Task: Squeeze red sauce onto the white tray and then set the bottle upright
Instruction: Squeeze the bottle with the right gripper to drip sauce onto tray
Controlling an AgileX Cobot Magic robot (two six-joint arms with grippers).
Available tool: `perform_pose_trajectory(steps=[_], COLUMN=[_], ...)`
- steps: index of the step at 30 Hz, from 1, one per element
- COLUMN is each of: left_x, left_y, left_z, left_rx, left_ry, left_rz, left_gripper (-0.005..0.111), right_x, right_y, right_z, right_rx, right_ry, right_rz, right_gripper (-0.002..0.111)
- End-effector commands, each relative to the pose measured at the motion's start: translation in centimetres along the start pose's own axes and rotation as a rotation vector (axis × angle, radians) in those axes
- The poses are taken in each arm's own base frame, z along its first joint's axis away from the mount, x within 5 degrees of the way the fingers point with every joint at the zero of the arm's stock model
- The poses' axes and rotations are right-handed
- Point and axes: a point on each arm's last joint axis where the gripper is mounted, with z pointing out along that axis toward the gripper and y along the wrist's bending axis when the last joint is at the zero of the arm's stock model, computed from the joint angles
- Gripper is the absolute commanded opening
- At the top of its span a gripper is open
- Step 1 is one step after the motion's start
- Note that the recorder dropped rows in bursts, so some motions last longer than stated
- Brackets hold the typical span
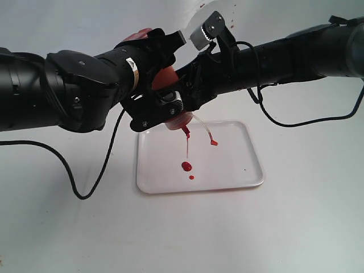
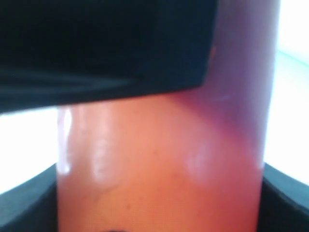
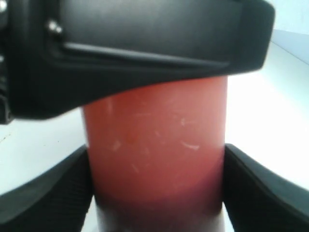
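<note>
The bottle [image 1: 165,77] hangs nozzle-down over the white tray [image 1: 253,149], held between both arms. A thin thread of red sauce runs from its nozzle [image 1: 185,131] down to a round blob [image 1: 186,166] on the tray, with a small drop [image 1: 191,177] beside it. The tethered cap [image 1: 214,143] dangles to the right of the nozzle. My left gripper [image 1: 161,79] is shut on the bottle [image 2: 159,174], its fingers [image 2: 29,205] against both sides. My right gripper [image 1: 196,67] is shut on the bottle [image 3: 157,140] too, its pads [image 3: 263,188] pressed to it.
Black cables loop over the white table on the left [image 1: 96,170] and on the right [image 1: 296,122]. The two arms cross above the tray's far edge. A few small reddish specks [image 1: 202,5] mark the back wall.
</note>
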Motion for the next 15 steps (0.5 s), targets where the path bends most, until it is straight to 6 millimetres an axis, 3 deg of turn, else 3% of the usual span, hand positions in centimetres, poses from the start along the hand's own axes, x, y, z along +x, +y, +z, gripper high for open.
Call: perform_pose_trajectory(steps=[1, 5, 10, 12, 15], left_x=[0.93, 0.93, 0.93, 0.93, 0.93], left_y=[0.38, 0.38, 0.38, 0.38, 0.38], left_z=[-0.33, -0.33, -0.33, -0.33, -0.33], left_rx=[-0.007, -0.007, -0.007, -0.007, -0.007], left_ry=[0.039, 0.039, 0.039, 0.039, 0.039], left_rz=[-0.022, -0.022, -0.022, -0.022, -0.022], left_gripper=[0.000, 0.000, 0.000, 0.000, 0.000], right_x=[-0.40, -0.37, -0.33, -0.29, -0.28], right_y=[-0.01, -0.09, -0.10, -0.05, -0.10], right_z=[-0.05, -0.10, -0.10, -0.10, -0.10], right_rx=[0.010, 0.014, 0.015, 0.009, 0.015], right_ry=[-0.010, -0.008, -0.004, 0.000, 0.001], right_rz=[-0.007, -0.008, -0.011, -0.016, -0.020], right_gripper=[0.000, 0.008, 0.048, 0.060, 0.068])
